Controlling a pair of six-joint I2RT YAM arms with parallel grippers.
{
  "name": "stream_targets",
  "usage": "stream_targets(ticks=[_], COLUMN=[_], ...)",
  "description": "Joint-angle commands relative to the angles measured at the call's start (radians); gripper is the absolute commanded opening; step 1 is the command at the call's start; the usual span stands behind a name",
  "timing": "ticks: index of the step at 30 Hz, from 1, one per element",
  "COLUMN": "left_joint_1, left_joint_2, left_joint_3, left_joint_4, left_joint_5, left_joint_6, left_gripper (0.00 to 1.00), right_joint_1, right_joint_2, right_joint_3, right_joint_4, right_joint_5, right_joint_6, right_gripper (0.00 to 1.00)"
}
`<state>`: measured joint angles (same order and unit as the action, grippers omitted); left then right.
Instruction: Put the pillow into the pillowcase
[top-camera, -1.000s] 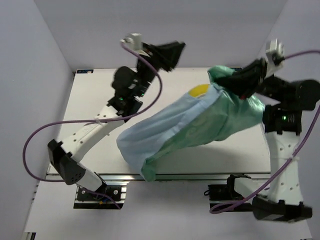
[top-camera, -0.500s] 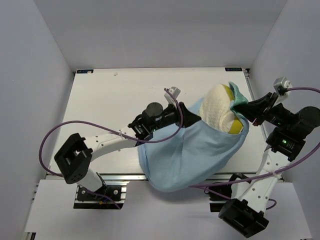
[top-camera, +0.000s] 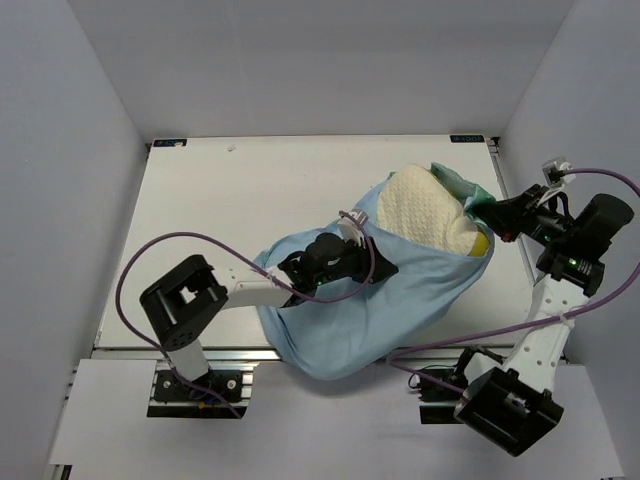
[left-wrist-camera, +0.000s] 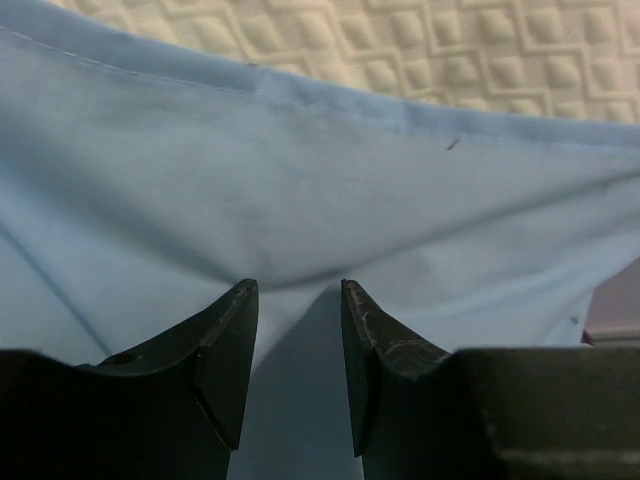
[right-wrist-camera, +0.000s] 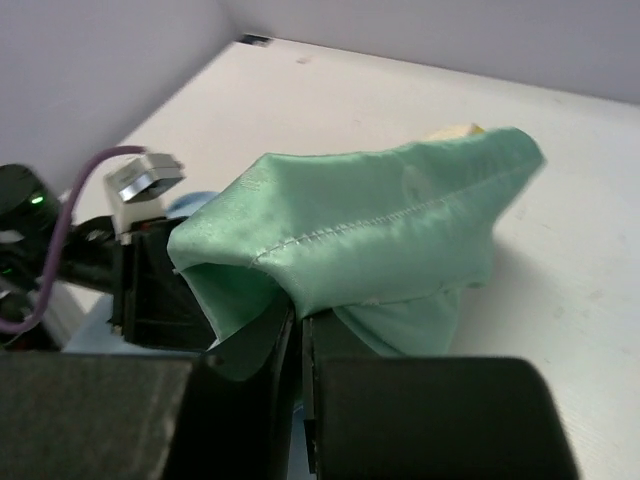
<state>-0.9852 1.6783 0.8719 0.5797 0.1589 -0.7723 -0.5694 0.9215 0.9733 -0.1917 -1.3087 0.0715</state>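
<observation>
Right gripper (right-wrist-camera: 298, 322): fingers pressed together on a fold of the pillowcase (top-camera: 400, 305), on its mint satin side, at the right edge of the table (top-camera: 230, 200). Left gripper (left-wrist-camera: 297, 300): fingers parted, with the blue face of the sack just ahead of the tips. Pillow (top-camera: 430, 210) is partly inside. Its cream top bulges from the mouth, and a yellow edge shows beside the right gripper.

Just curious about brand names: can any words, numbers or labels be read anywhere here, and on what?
No text can be read.
The left label and right label at the table far corners: too small to read.
The pillow and pillowcase: no writing shows.
</observation>
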Motion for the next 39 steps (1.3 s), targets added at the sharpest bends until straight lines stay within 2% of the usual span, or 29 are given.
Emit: stream_targets(ticks=[1,4,8,9,11,13,15,19,20,23,25,26,28,29,30,31,32,33,36,39], left_joint_1=[-0.001,0.005,0.054,0.065,0.1,0.121,0.143,0.164,0.178,0.239,0.264,0.279,0.281,0.281,0.281,0.277,0.275,0.27,0.232,0.185], left_joint_2=[0.052,0.142,0.247,0.262,0.291,0.279,0.253,0.161,0.153,0.143,0.135,0.109,0.066,0.014,-0.015,-0.043,-0.069,-0.122,-0.205,-0.221], left_joint_3=[0.085,0.15,0.251,0.26,0.265,0.254,0.234,0.223,0.222,0.193,0.173,0.165,0.145,0.142,0.147,0.165,0.179,0.194,0.249,0.289], left_joint_4=[-0.032,-0.112,-0.194,-0.216,-0.221,-0.205,-0.199,-0.277,-0.308,-0.325,-0.331,-0.334,-0.336,-0.359,-0.378,-0.406,-0.485,-0.535,-0.752,-0.958], left_joint_5=[-0.074,-0.087,-0.09,-0.096,-0.098,-0.091,-0.097,-0.145,-0.145,-0.122,-0.079,-0.072,-0.064,-0.056,-0.052,-0.042,-0.05,-0.073,-0.221,-0.379], left_joint_6=[0.027,0.051,0.036,0.03,0.004,-0.004,0.014,0.105,0.119,0.123,0.108,0.11,0.126,0.139,0.168,0.185,0.206,0.237,0.295,0.352], left_gripper=[0.49,0.5,0.51,0.51,0.51,0.51,0.5,0.5,0.51,0.51,0.51,0.52,0.53,0.56,0.58,0.59,0.65,0.66,0.73,0.76], right_joint_1=[0.008,0.008,0.008,0.009,0.005,-0.017,-0.041,-0.049,-0.049,-0.017,0.05,0.127,0.189,0.239,0.262,0.284,0.31,0.316,0.319,0.319], right_joint_2=[0.054,0.102,0.197,0.209,0.221,0.208,0.165,0.103,0.108,0.195,0.252,0.281,0.272,0.225,0.196,0.145,0.131,0.125,0.174,0.211], right_joint_3=[-0.014,-0.056,0.004,0.021,0.054,0.065,0.073,0.107,0.128,0.179,0.218,0.209,0.124,0.082,0.043,-0.032,-0.056,-0.068,-0.033,-0.004], right_joint_4=[-0.083,0.011,-0.104,-0.153,-0.28,-0.371,-0.393,-0.371,-0.386,-0.592,-0.719,-0.745,-0.677,-0.608,-0.456,-0.375,-0.318,-0.257,-0.281,-0.29], right_joint_5=[0.19,0.275,0.302,0.311,0.327,0.328,0.33,0.33,0.283,0.145,0.167,0.23,0.296,0.386,0.44,0.524,0.554,0.571,0.578,0.559], right_joint_6=[-0.136,-0.107,-0.22,-0.261,-0.405,-0.545,-0.608,-0.693,-0.719,-0.947,-1.068,-1.102,-1.063,-1.012,-0.904,-0.854,-0.817,-0.768,-0.73,-0.71], right_gripper=[0.06,0.07,0.24,0.34,0.47,0.58,0.71,0.8,0.84,0.87,0.89,0.89,0.89,0.89,0.89,0.89,0.89,0.89,0.9,0.89])
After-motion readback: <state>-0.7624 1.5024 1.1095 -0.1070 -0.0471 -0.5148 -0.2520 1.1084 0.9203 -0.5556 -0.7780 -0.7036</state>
